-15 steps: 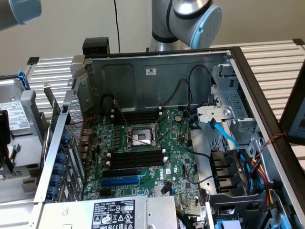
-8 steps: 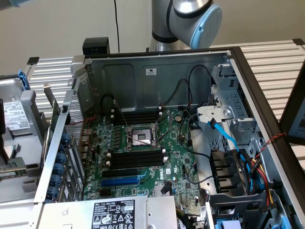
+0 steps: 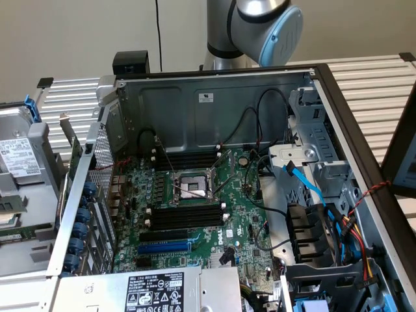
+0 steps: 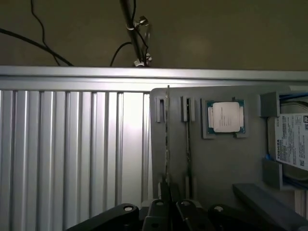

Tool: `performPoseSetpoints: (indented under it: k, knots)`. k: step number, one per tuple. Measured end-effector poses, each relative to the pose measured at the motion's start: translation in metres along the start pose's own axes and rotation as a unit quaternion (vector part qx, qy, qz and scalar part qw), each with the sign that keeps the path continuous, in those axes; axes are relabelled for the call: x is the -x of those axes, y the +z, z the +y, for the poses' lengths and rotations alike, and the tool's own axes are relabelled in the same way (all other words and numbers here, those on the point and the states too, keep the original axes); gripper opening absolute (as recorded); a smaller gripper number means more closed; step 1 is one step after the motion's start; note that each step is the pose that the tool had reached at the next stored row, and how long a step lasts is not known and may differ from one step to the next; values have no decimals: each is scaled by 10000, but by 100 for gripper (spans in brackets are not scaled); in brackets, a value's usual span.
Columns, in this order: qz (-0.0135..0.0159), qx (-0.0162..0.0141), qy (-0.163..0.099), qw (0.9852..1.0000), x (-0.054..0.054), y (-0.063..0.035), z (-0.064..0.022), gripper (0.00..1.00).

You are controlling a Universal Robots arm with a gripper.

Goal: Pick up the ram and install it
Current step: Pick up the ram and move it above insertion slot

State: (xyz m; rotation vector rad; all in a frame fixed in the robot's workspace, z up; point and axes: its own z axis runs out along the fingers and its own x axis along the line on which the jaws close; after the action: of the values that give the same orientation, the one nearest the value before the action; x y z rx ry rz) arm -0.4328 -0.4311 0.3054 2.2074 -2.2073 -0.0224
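In the wrist view the ram [image 4: 167,139] is held in the gripper's fingers, lifted out of its slot in the gray holder tray [image 4: 226,163], which lies on the ribbed tabletop [image 4: 72,159]. It appears edge-on, as 1 narrow line. Its long axis runs straight away from the fingers [image 4: 161,211], and its near end comes right up to them, so it lies directly ahead and in line with them. I cannot tell how far the fingers are open. A 2nd slot [image 4: 187,139] is just beside the ram, and past it a processor chip [image 4: 226,117] lies flat in its own pocket. In the exterior view the motherboard [image 3: 195,240] sits inside the open computer case [image 3: 214,97]. Its black memory slots [image 3: 185,214] at the centre of the frame look empty, so I judge the ram is not yet installed. The tray is at the exterior view's left, well apart from these slots.
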Motion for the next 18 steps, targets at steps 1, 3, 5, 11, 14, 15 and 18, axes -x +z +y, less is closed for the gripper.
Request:
performPoseSetpoints:
  k: [1,3,5,11,14,15,18]
  knots:
    - [0,0,8,10000,0,-44,2,12]
    - [0,1,26,10000,-1,-137,5,12]
    - [-1,1,46,10000,-2,-228,8,12]
    - [-2,1,110,9999,-5,-504,15,12]
    - [-3,1,139,9999,-6,-640,18,12]
    - [-4,0,145,9999,-7,-684,19,12]
    - [-4,3,160,9999,-12,-815,18,12]
